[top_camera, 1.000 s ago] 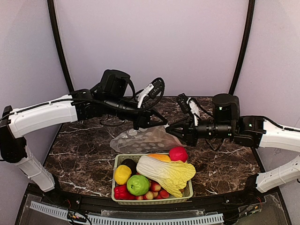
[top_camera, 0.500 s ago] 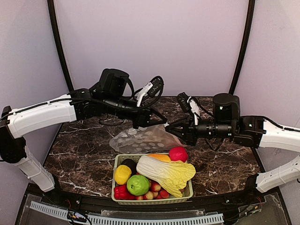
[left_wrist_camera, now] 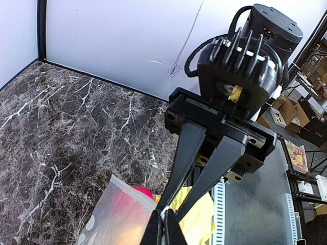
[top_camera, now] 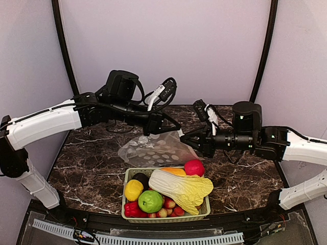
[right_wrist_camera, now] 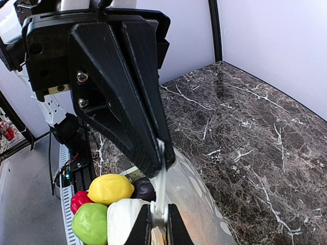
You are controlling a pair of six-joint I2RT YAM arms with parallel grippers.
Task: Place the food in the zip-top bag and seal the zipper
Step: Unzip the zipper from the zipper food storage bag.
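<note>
Two pincers, the left gripper (top_camera: 171, 130) and the right gripper (top_camera: 185, 139), are each pinched shut on the mouth edge of the zip-top bag (top_camera: 156, 150), close together, holding it up over the middle of the tabletop (top_camera: 92, 168) behind the basket (top_camera: 126, 178) of food (top_camera: 150, 200) at the near edge. Done well, I judge, they draw the lips apart, keeping the mouth wide enough for the napa cabbage (top_camera: 181, 188), without creasing the thin zipper (right_wrist_camera: 160, 176)
</note>
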